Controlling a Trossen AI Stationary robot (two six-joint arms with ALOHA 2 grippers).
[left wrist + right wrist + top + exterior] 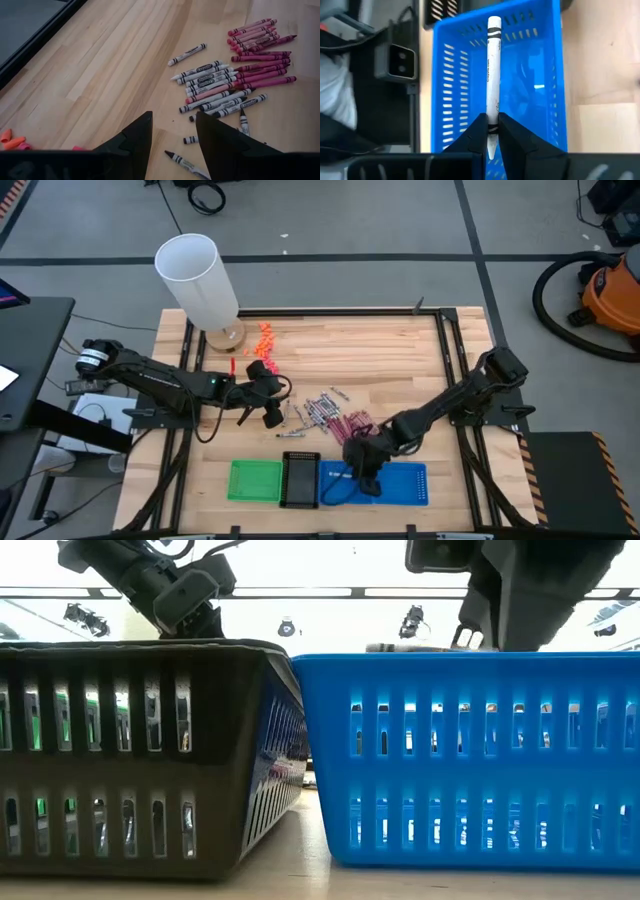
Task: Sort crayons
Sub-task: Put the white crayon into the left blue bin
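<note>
One white crayon (pixel 493 75) in right jaws; three trays (pixel 405 483).

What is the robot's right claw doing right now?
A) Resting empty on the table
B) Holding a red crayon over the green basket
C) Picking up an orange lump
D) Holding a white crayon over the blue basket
D: the right claw pinches a white crayon with the blue basket right under it.
</note>
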